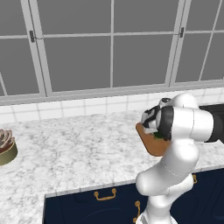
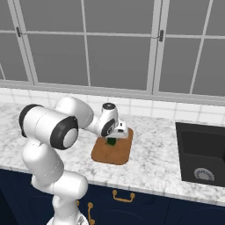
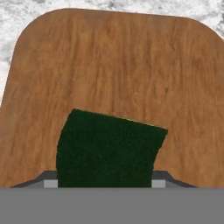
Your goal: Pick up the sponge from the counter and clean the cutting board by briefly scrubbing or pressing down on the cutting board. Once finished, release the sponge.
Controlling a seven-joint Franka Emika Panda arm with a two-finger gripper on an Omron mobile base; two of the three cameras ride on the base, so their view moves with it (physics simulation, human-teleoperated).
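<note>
This is a kitchen. A long marbled stone tabletop (image 2: 149, 158) sits on dark blue cabinets (image 2: 145, 208) with gold handles (image 2: 123, 196). A black sink (image 2: 202, 151) is on the right (big windows (image 2: 114, 44) run along the far wall).

Both base views look down from behind at the counter (image 1: 78, 148), sharing the board (image 2: 115, 151); hand view hangs close over it.

Bare cutting board (image 3: 131, 65) around sponge (image 3: 109, 148)

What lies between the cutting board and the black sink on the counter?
Only bare marbled counter separates the cutting board from the sink, seen in the right base view.
</note>
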